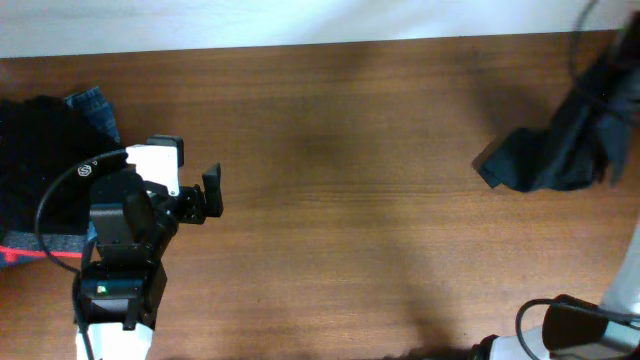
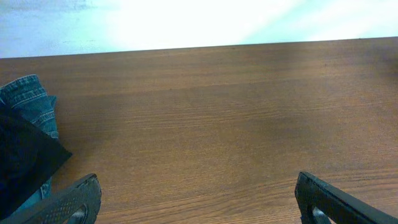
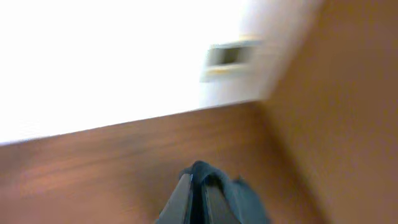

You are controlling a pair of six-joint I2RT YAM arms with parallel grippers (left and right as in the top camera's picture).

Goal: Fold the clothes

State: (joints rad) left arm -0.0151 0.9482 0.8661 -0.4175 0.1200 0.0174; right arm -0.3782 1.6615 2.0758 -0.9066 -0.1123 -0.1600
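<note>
- The left gripper (image 1: 207, 193) hovers over the wooden tabletop (image 1: 350, 150) near its left edge, about midway between the far and near edges
- Its fingers (image 2: 73, 200) are spread wide with only bare wood between them
- A pile of clothes lies against the left edge: a black garment (image 1: 35, 160) sits on top, blue jeans (image 1: 96, 108) poke out on its far side, and a piece with a red stripe (image 1: 30, 252) shows at its near end
- In the left wrist view the jeans (image 2: 26, 98) and black garment (image 2: 25, 155) lie just beside the left finger, apart from it
- The right gripper (image 3: 198, 190) has its fingers drawn close together, clamped on a dark garment (image 3: 247, 200) (this view is badly blurred)
- From overhead the dark garment (image 1: 560, 150) is bunched up by the right edge, towards the far right corner; I cannot tell whether its lower corner touches the wood
- The right arm's base (image 1: 590, 322) sits at the near right corner
</note>
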